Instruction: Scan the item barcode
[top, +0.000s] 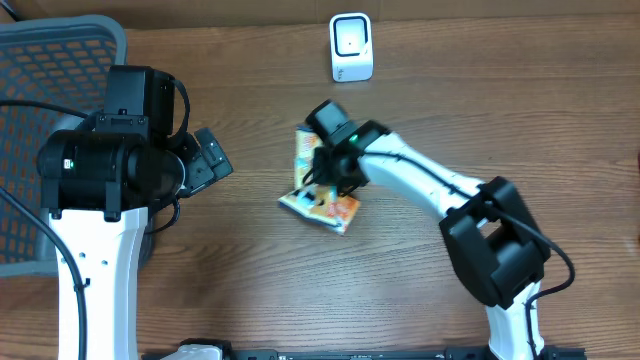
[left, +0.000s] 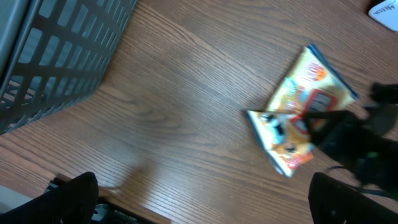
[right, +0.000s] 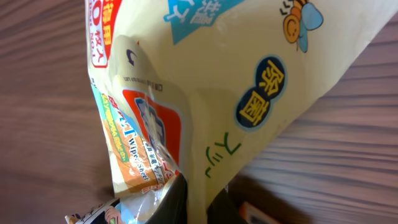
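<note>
Pinching a yellow and orange wet-wipe packet (top: 332, 208), the right jaws are pressed together on its edge near the middle of the bench (top: 250, 290). From overhead the grip is hidden, because the packet's centre is covered by the black head of the right arm (top: 420, 180). The right wrist view makes it plain: glossy printed film fills the picture, and its lower edge is caught between two dark fingers (right: 168, 208). The left wrist view shows the packet partly covered by the right gripper, lying slantwise on the wood grain.

The left jaws are spread wide and hold nothing. Their two dark fingertips (left: 68, 196) are seen only at the bottom corners of the left wrist view. They are placed toward the left edge, well apart from the packet.

A small white scanner (top: 351, 47) with a lit window stands near the far edge, with bare wood between it and the packet. A grey mesh basket (top: 40, 80) occupies the far left corner. Bare wood is also seen toward the near edge.
</note>
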